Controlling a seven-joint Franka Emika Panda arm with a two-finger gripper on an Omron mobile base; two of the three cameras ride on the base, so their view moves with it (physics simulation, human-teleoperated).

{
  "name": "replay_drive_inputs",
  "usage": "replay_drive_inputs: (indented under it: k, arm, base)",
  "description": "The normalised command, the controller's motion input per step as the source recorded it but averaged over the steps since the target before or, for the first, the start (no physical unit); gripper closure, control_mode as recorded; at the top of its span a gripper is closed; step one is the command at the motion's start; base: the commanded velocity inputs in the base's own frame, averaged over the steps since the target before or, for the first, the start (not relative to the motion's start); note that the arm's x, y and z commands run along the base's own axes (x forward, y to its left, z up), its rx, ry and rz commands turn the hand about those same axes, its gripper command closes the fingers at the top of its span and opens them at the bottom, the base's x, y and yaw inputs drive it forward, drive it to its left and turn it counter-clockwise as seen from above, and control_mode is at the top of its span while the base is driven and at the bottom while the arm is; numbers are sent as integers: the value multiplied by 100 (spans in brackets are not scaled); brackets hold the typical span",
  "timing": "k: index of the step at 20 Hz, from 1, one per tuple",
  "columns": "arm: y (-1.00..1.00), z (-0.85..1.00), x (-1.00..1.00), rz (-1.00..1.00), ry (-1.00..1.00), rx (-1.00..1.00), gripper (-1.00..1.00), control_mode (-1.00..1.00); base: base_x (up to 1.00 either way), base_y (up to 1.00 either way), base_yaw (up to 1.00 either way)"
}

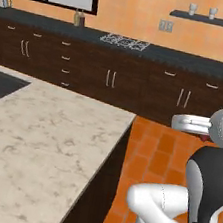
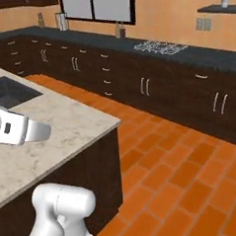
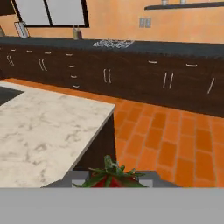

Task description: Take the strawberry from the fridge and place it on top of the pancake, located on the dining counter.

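Observation:
In the hand view the strawberry (image 3: pixel 112 177) sits at the bottom edge. Its green leafy top and a bit of red show between the fingertips of my gripper (image 3: pixel 113 181), which is shut on it. The hand hangs near the corner of the dining counter (image 3: pixel 43 127), looking across it toward the far wall. The beige marble top of the dining counter (image 1: pixel 43 139) fills the left of the left base view, and the dining counter (image 2: pixel 66 125) shows again in the right base view with its dark sink (image 2: pixel 9 92). The fridge and the pancake are out of view.
Dark wooden cabinets (image 1: pixel 108 80) with a black top run along the far wall, with a stove grate (image 1: pixel 125 41) on them. Orange tile floor (image 2: pixel 173 176) lies between the counter and the cabinets. A wall shelf (image 1: pixel 210 19) carries two cups.

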Motion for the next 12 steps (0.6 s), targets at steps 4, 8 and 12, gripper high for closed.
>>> replay_drive_inputs:
  k: [4,8,12]
  arm:
    - [0,0,0,0,0,0,100,100]
    - [0,0,0,0,0,0,100,100]
    - [0,0,0,0,0,0,100,100]
  base:
    - [-3,0,100]
    - [-8,0,100]
    - [-19,1,100]
